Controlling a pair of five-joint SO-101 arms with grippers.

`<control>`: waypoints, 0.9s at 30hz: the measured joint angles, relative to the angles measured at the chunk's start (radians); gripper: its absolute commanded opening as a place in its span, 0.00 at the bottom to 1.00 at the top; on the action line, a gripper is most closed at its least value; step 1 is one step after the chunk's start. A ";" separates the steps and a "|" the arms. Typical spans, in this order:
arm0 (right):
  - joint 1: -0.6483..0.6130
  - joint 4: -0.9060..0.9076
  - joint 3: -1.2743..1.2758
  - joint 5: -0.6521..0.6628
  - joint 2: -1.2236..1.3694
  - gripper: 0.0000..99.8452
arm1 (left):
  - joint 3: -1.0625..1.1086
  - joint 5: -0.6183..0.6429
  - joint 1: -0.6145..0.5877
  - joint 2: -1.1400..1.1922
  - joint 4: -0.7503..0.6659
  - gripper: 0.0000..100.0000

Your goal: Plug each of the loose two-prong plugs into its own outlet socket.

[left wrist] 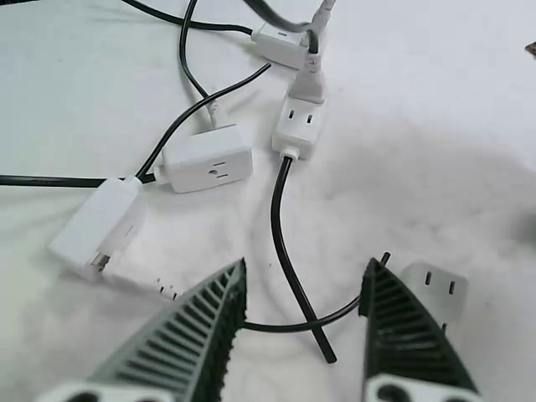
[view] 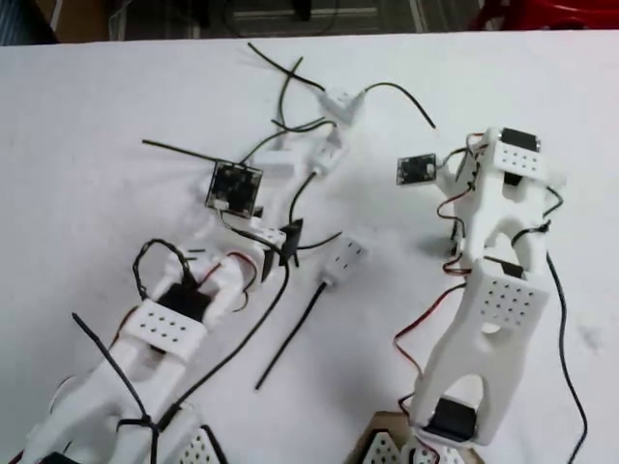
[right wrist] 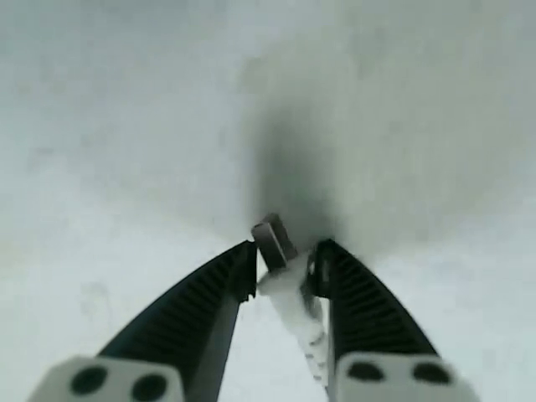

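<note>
Over on the left half of the table (view: 87,116), the left gripper (left wrist: 306,275) hangs low with its fingers spread wide. Nothing lies between them but a loop of black cable (left wrist: 280,226) on the cloth.

Just beyond it, toward the middle of the table, sits a tangle of white parts. There is a flat plug (left wrist: 94,228) on its side with its prongs showing and a socket (left wrist: 207,159) near it with a plug seated in it. A second socket (left wrist: 298,126) looks to have a seated plug (left wrist: 310,82) already pushed into it. A third socket (left wrist: 435,289), slots up and vacant, lies just beside one finger, toward the table's centre.

On the right side of the table, the right gripper (right wrist: 285,260) points down at the cloth. Its fingers are pinched on what I take for a small white plug (right wrist: 289,293), with a dark metal tip sticking out past them. I can see no socket near it.

By my reckoning more than one pairing is made. The small white plug and the flat plug both want sockets, so only part of the job is left.
</note>
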 measured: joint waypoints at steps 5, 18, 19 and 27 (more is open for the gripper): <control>0.034 0.020 0.009 -0.086 -0.075 0.07 | 0.000 0.000 0.000 0.000 0.000 0.22; 0.057 0.023 0.078 -0.657 -0.293 0.07 | 0.000 0.000 0.002 0.000 0.000 0.22; 0.048 0.023 0.080 -0.717 -0.299 0.07 | 0.000 0.000 0.000 0.000 0.000 0.22; -0.146 0.023 0.080 -1.424 -0.302 0.07 | 0.000 0.000 0.000 0.000 0.000 0.22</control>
